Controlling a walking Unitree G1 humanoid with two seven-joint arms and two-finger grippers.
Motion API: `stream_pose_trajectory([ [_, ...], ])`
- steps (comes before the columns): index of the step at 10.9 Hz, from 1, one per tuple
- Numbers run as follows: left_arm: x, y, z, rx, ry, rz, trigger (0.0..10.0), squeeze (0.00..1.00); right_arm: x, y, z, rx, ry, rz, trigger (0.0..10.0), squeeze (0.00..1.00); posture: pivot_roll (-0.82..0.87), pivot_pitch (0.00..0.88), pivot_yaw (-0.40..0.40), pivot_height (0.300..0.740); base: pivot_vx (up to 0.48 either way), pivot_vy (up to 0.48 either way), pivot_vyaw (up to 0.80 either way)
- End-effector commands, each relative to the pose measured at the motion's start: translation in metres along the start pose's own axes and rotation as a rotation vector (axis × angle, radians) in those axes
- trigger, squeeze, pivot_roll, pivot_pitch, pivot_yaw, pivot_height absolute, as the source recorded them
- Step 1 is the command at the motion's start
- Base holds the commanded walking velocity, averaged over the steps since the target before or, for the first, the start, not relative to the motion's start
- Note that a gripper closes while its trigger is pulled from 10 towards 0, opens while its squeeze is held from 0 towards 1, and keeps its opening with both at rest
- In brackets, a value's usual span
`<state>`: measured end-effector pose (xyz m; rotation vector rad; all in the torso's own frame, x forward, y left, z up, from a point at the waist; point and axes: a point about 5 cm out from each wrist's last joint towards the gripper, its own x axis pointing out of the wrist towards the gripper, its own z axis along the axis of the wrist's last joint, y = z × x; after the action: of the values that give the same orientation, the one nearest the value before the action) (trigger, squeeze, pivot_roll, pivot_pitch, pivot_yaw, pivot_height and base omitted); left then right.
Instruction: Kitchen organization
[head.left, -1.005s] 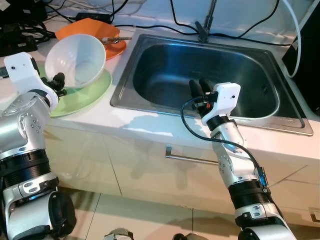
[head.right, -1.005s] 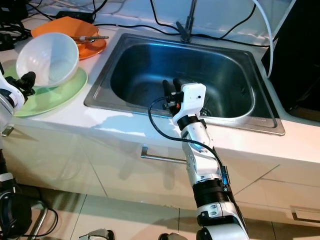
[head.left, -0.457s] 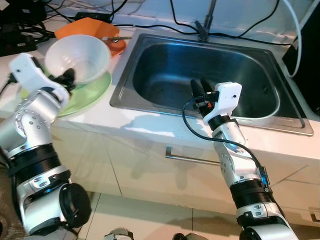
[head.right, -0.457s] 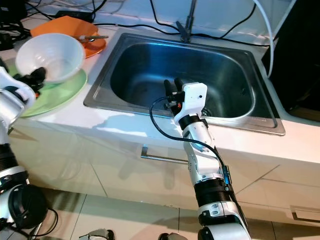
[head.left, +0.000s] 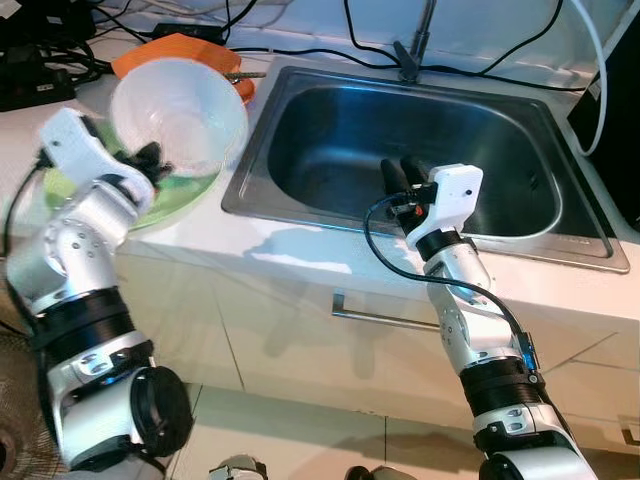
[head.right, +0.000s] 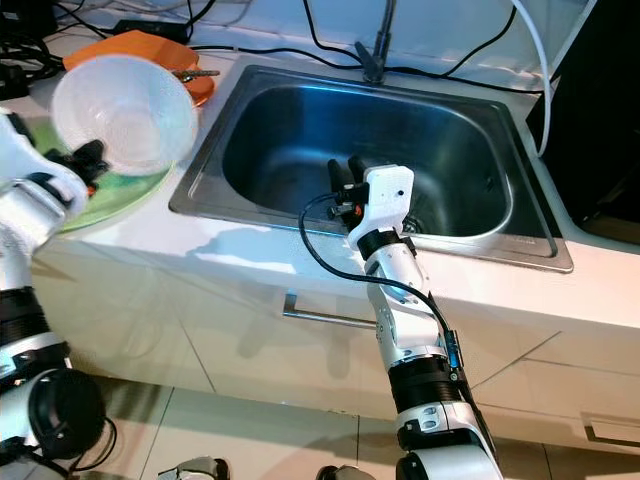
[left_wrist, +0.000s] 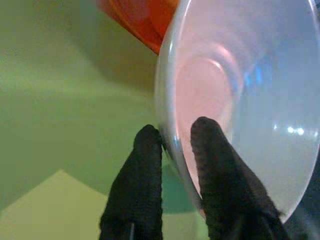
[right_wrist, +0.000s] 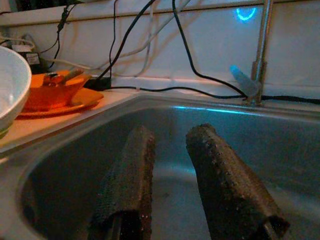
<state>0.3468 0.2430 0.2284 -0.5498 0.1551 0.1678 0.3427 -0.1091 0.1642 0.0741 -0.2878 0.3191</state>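
On a white counter (head.left: 300, 250) over pale cabinet doors, with black cables running along the back wall, the left gripper (left_wrist: 175, 140) pinches the rim of a white bowl (head.left: 180, 115), one finger inside and one outside. The bowl is tilted, held above a green plate (head.left: 175, 195) at the counter's left end. Behind it sits an orange dish (head.left: 165, 50). To the right lies a steel sink (head.left: 330, 130) with a tap (head.left: 412, 45) at its back edge. The right gripper (head.left: 402, 172) hovers over the sink's near side, its fingers a narrow gap apart and holding nothing.

A second ago the bowl stood on the green plate with the left gripper just beside it; now it is lifted, tipped, and nearer the sink. The right gripper has stayed where it was.
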Motion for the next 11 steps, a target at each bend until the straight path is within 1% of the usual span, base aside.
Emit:
stream_pose_trajectory([
  [1, -0.002, -0.008, 0.002, 0.006, -0.005, -0.024, 0.0, 0.00, 0.004, -0.001, 0.002, -0.008, 0.008, 0.006, 10.0, 0.00, 0.10, 0.085, -0.052, 0.740, 0.000, 0.000, 0.00],
  [3, 0.000, -0.009, 0.000, 0.009, 0.006, -0.030, 0.0, 0.00, 0.004, 0.000, 0.001, -0.010, 0.012, 0.010, 10.0, 0.00, 0.10, 0.085, -0.051, 0.740, 0.000, 0.000, 0.00],
  [5, 0.000, -0.010, -0.001, 0.043, -0.001, -0.027, 0.0, 0.00, 0.004, 0.001, 0.000, -0.009, 0.013, 0.011, 10.0, 0.00, 0.10, 0.085, -0.052, 0.740, 0.000, 0.000, 0.00],
  [6, -0.002, -0.015, 0.003, 0.055, -0.051, -0.045, 0.0, 0.00, 0.004, 0.001, 0.000, -0.010, 0.014, 0.011, 10.0, 0.00, 0.10, 0.085, -0.053, 0.740, 0.000, 0.000, 0.00],
  [8, -0.010, -0.030, 0.022, 0.055, -0.204, -0.136, 0.0, 0.00, 0.005, 0.001, 0.001, -0.009, 0.011, 0.009, 10.0, 0.00, 0.09, 0.081, -0.054, 0.740, 0.000, 0.000, 0.00],
  [9, -0.012, -0.035, 0.026, 0.055, -0.243, -0.177, 0.0, 0.00, 0.005, 0.001, 0.001, -0.009, 0.011, 0.009, 10.0, 0.00, 0.09, 0.079, -0.055, 0.740, 0.000, 0.000, 0.00],
  [10, -0.015, -0.045, 0.027, 0.049, -0.268, -0.247, 0.0, 0.00, 0.006, 0.001, 0.002, -0.008, 0.008, 0.008, 10.0, 0.00, 0.09, 0.079, -0.054, 0.740, 0.000, 0.000, 0.00],
  [11, -0.016, -0.062, 0.019, 0.078, -0.278, -0.321, 10.0, 0.00, 0.009, 0.002, 0.005, -0.004, -0.003, 0.004, 10.0, 0.00, 0.09, 0.076, -0.055, 0.740, 0.000, 0.000, 0.00],
])
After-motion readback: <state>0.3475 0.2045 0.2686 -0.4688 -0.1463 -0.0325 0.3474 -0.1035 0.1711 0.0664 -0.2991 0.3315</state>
